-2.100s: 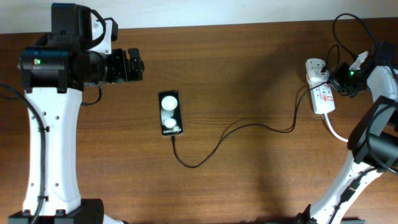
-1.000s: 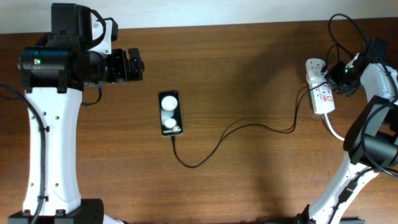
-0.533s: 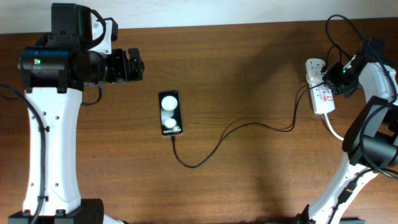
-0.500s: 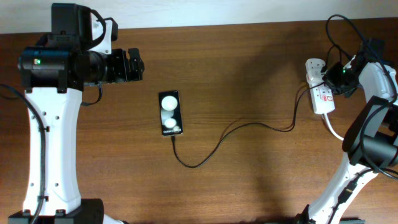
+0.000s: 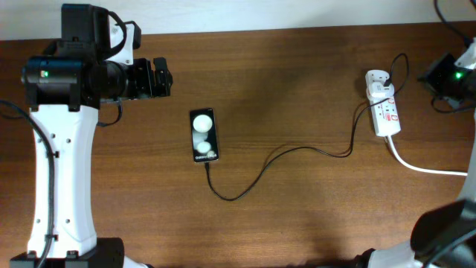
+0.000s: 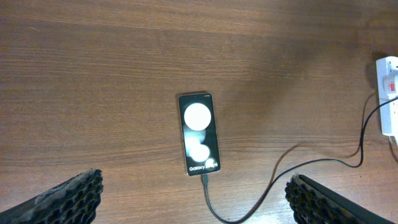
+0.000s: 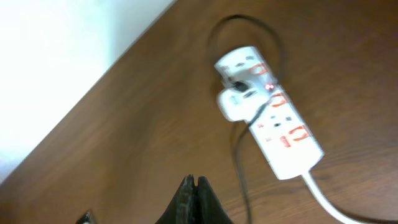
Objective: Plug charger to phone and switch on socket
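The phone (image 5: 204,136) lies face up mid-table, its screen showing two white blobs and small lettering; it also shows in the left wrist view (image 6: 199,133). The charger cable (image 5: 282,154) runs from the phone's near end, where its plug tip (image 6: 203,180) sits in the phone, to the white adapter (image 5: 378,80) on the socket strip (image 5: 386,112). A small red light shows on the strip (image 7: 268,87). My left gripper (image 6: 199,202) is open and empty, high above the phone. My right gripper (image 7: 194,183) is shut on nothing, away from the strip at the far right (image 5: 450,78).
The thick white cord (image 5: 424,165) runs from the strip toward the right edge of the table. The white wall (image 7: 56,43) lies behind the table's far edge.
My right gripper has pulled away from the socket strip, moving right and up toward the table's edge. The left arm, phone and cable have not moved.
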Robot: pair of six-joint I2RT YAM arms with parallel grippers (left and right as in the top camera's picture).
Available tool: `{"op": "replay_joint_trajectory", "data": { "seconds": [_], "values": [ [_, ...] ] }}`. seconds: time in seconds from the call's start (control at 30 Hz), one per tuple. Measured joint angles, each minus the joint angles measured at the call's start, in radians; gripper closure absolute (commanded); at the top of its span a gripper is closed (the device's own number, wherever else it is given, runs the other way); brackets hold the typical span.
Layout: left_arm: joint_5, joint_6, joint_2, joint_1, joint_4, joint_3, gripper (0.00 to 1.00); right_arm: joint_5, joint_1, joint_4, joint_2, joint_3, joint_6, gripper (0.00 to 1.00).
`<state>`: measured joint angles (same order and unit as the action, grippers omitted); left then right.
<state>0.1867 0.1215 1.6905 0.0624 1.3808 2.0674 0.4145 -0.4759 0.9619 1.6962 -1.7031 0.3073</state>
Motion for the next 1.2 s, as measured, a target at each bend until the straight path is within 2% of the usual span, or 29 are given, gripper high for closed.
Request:
{"op": "replay_joint_trajectory", "data": {
  "seconds": [0.27,0.4,0.6,0.73,0.83,0.9,0.93,0.97,1.0,1.03,1.2],
  "values": [
    [0.0,0.0,0.0,0.0,0.0,0.0,0.01,-0.029,0.238,0.109,-0.246,0.0,-0.139,0.96],
    [0.0,0.0,0.0,0.0,0.0,0.0,0.01,-0.122,0.351,0.206,-0.28,0.0,-0.19,0.95],
    [0.0,0.0,0.0,0.0,0.0,0.0,0.01,-0.15,0.453,0.268,-0.304,0.0,-0.262,0.95],
    [0.0,0.0,0.0,0.0,0.0,0.0,0.01,-0.153,0.513,0.263,-0.414,0.024,-0.344,0.95],
    [0.0,0.0,0.0,0.0,0.0,0.0,0.01,-0.156,0.515,0.171,-0.538,0.14,-0.362,0.95],
    [0.0,0.0,0.0,0.0,-0.001,0.0,0.01,-0.157,0.515,0.1,-0.627,0.272,-0.357,0.85],
    [0.001,0.0,0.0,0.0,0.0,0.0,0.01,-0.156,0.515,0.06,-0.673,0.355,-0.347,0.74],
    [0.0,0.0,0.0,0.0,0.0,0.0,0.01,-0.156,0.515,0.039,-0.712,0.423,-0.34,0.5],
    [0.0,0.0,0.0,0.0,0.0,0.0,0.01,-0.155,0.515,0.035,-0.729,0.45,-0.332,0.35],
    [0.0,0.0,0.0,0.0,0.0,0.0,0.01,-0.156,0.515,0.032,-0.747,0.477,-0.332,0.01],
    [0.0,0.0,0.0,0.0,0.0,0.0,0.01,-0.156,0.515,0.029,-0.763,0.507,-0.286,0.01]
  ]
}}
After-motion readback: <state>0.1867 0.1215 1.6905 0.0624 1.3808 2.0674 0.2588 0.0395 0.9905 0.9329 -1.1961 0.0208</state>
